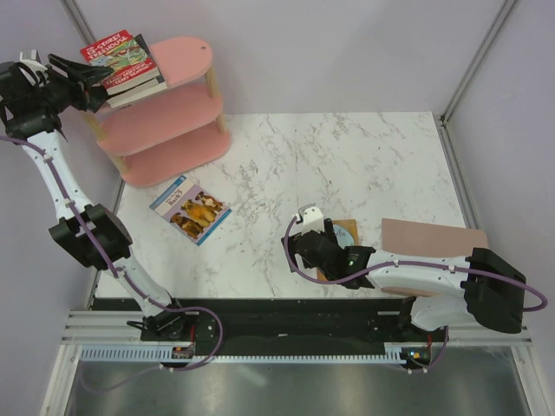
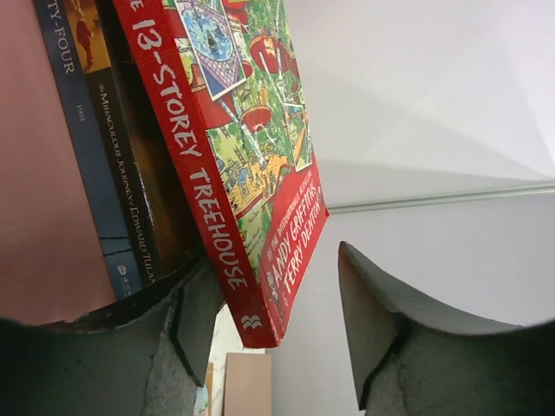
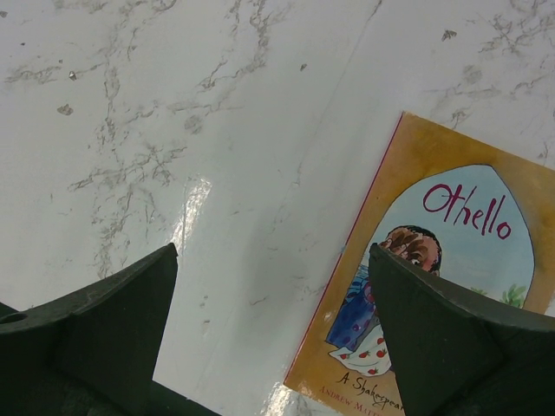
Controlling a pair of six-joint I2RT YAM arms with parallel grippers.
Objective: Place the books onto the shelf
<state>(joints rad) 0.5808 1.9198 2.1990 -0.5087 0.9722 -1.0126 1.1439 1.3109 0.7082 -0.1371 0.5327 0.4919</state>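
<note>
The pink three-tier shelf (image 1: 165,113) stands at the table's back left. Three books are stacked on its top board: the red treehouse book (image 1: 117,54) on top, over a dark brown one (image 2: 117,173) and a dark blue one (image 2: 74,130). My left gripper (image 1: 91,85) is at the stack's near edge, open, with the red book's (image 2: 234,130) corner between its fingers and the right finger apart from it. The light blue puppy book (image 1: 191,211) lies flat on the table. My right gripper (image 1: 314,241) hovers open over the orange-tan book (image 3: 451,217), which lies partly under its right finger.
A plain brown board (image 1: 434,236) lies flat at the table's right front, beside the right arm. Grey walls close in behind the shelf and on both sides. White marble tabletop (image 1: 347,165) stretches between the shelf and the right arm.
</note>
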